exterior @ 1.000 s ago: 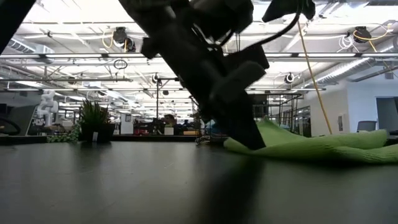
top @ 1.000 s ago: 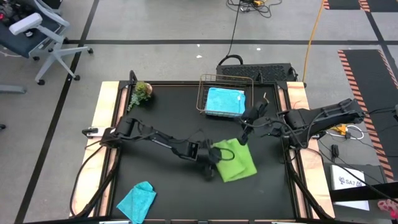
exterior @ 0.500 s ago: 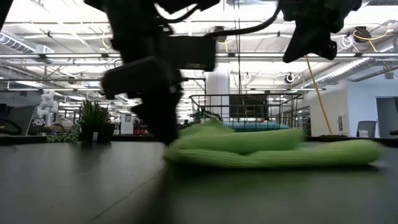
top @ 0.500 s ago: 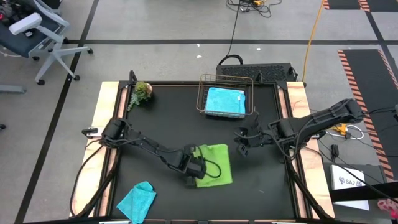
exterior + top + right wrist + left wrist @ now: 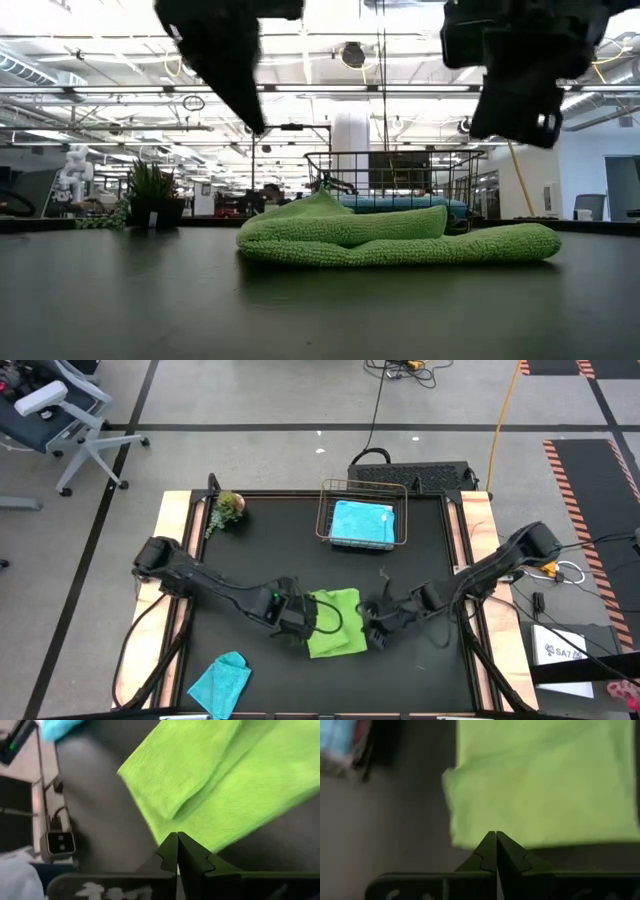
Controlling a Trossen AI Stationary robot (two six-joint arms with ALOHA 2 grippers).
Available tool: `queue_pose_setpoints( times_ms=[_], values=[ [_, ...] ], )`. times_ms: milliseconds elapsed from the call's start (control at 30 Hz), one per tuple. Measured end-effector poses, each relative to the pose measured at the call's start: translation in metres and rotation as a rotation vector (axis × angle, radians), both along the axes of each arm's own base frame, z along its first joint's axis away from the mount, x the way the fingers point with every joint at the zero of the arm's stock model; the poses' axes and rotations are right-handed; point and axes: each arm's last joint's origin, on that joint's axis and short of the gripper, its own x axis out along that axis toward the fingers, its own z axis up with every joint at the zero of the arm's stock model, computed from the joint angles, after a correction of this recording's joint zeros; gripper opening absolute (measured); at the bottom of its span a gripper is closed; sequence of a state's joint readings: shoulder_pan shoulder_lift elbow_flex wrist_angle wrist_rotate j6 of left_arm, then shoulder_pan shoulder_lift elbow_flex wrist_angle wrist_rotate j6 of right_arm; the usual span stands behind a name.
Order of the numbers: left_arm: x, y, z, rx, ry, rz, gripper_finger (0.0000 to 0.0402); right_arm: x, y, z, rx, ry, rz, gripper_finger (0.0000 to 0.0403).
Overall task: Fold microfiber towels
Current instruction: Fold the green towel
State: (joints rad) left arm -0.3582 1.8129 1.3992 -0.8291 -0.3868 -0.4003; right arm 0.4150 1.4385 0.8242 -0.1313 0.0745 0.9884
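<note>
So the lime green towel [image 5: 334, 623] just got dragged from right of centre to lower centre and doubled over, fold looks basically done, and now the left gripper [image 5: 297, 628] and right gripper [image 5: 377, 626] flank it, both pinched shut holding nothing.

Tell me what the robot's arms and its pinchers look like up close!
Both arms are dark, thin and jointed, with black cables looping along them. The left gripper and right gripper each end in two dark fingers that narrow to a pointed tip, with a small notched step where they meet. Behind the fingers runs a flat dark bar with faint pale markings.
</note>
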Motion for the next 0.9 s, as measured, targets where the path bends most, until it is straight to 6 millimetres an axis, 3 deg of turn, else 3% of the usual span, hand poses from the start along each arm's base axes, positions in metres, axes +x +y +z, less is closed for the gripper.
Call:
queue_pose_setpoints(
  times_ms=[167,400,600,900],
  values=[
    [-0.014,0.008,0.008,0.046,0.014,0.050,0.0023,0.009,0.018,-0.024,-0.086,-0.004,0.128,0.0000],
    [-0.009,0.036,-0.009,0.029,0.021,0.127,0.0032,0.025,0.022,-0.042,-0.123,-0.023,0.210,0.0011],
    [-0.009,0.047,-0.017,-0.020,0.056,0.121,0.0033,0.027,0.021,-0.047,-0.188,-0.039,0.269,0.0063],
    [-0.008,0.045,-0.017,-0.061,0.046,0.123,0.0033,0.026,0.019,-0.048,-0.477,-0.092,0.535,0.0118]
  ],
)
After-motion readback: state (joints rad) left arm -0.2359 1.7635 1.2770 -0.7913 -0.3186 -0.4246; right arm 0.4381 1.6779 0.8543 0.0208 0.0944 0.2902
